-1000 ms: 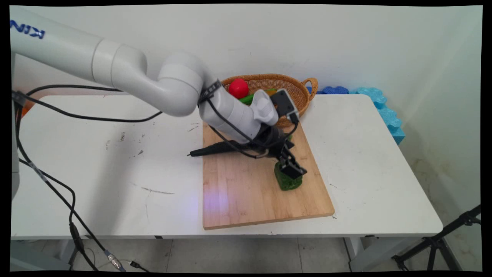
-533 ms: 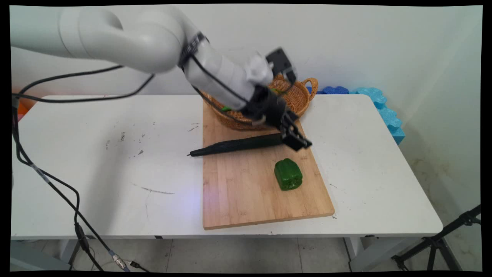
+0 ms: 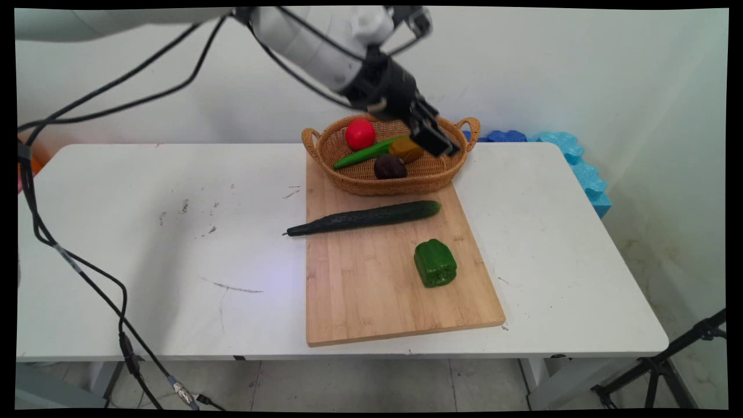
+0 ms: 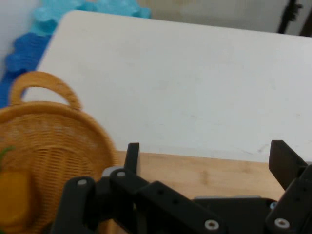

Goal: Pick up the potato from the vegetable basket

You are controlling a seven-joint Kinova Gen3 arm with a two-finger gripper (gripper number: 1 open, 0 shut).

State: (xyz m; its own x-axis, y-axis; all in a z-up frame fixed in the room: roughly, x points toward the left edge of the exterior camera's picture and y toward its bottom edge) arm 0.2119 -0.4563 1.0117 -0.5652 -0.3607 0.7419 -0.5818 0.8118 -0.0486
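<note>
Fingers [image 4: 132, 155] spread wide, empty, risen from green pepper [image 3: 435, 263] to above basket [image 3: 360, 183].

Even, soft light fills the scene — bright, with no glare on the table [image 3: 145, 255]. The wall behind its far edge is evenly lit. In the hand view the gripper [image 4: 207, 165] linkage is sharp, in focus — the basket [image 4: 53, 141] looks slightly blurred.

Main overhead-front; hand cam near basket [image 4: 53, 146]
</note>
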